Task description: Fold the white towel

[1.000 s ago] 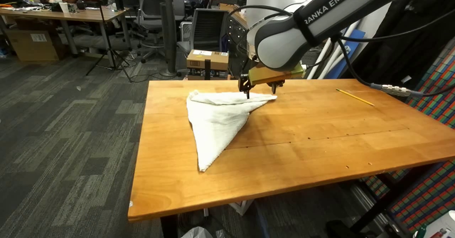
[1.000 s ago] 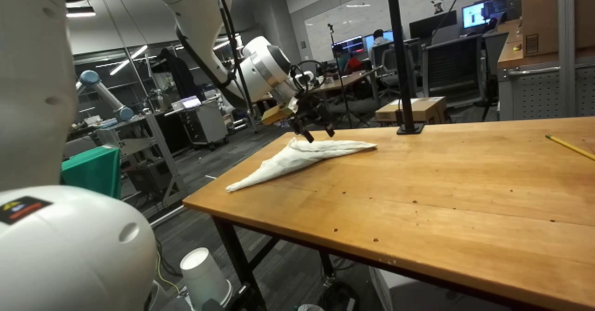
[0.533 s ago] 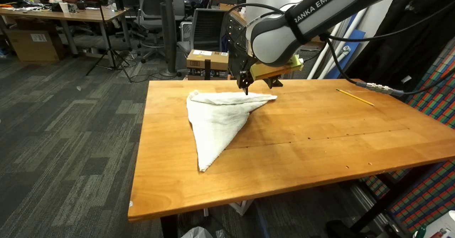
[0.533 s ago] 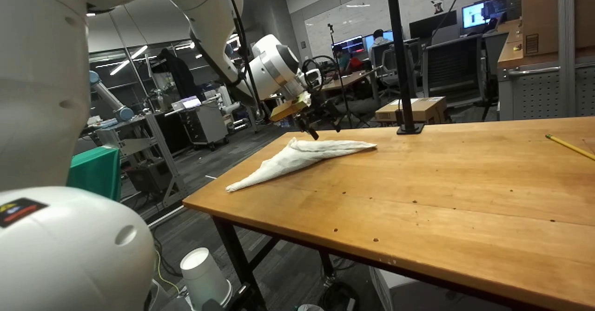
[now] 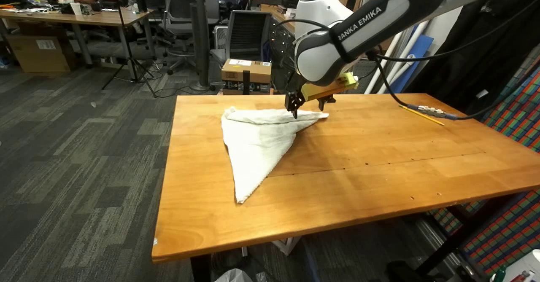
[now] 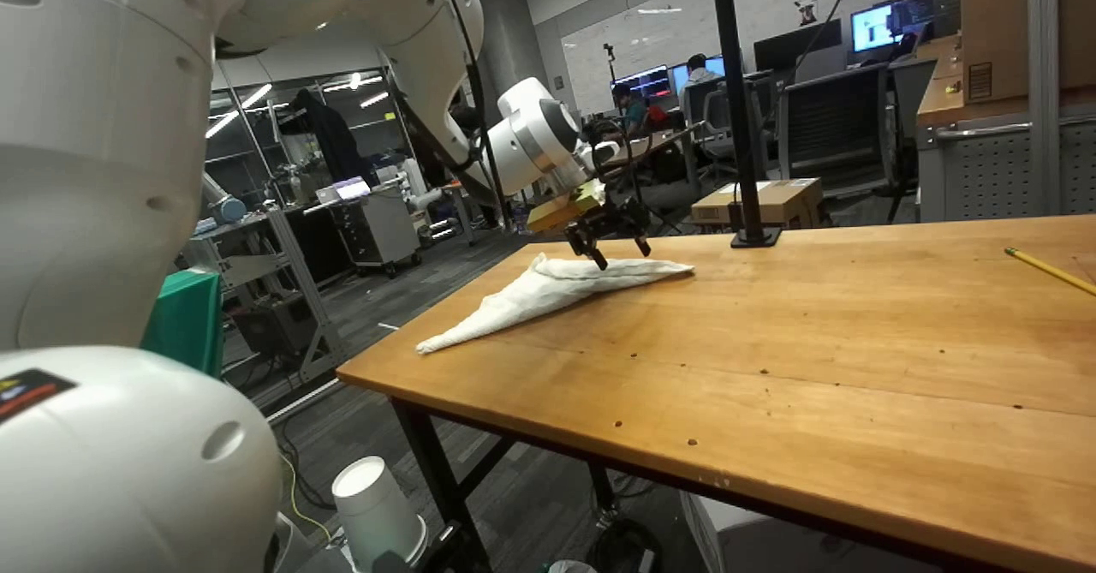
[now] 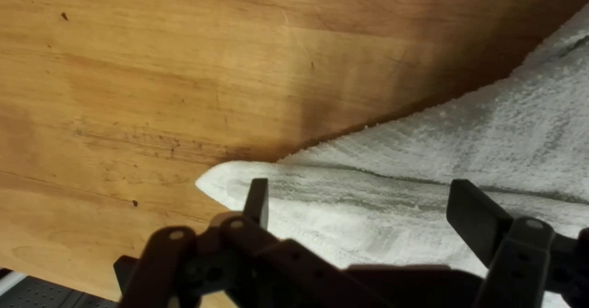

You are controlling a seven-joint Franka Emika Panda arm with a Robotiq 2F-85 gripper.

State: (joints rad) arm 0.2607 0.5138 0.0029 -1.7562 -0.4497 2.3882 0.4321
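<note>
The white towel lies on the wooden table as a rough triangle, with a folded-over band along its back edge. It also shows in an exterior view and in the wrist view. One narrow tip points to the front and another to the side. My gripper is open and empty over the back band, near the side tip; it also shows in an exterior view. In the wrist view the gripper has its fingers wide apart with towel below and between them. I cannot tell whether a fingertip touches the cloth.
The wooden table carries a yellow pencil on the far side from the towel. A black post stands at a table edge near the gripper. A cardboard box stands behind the table.
My gripper rises slightly, then comes down again, shifting along the towel's back band toward the side tip. It stays open. The towel has not moved.
</note>
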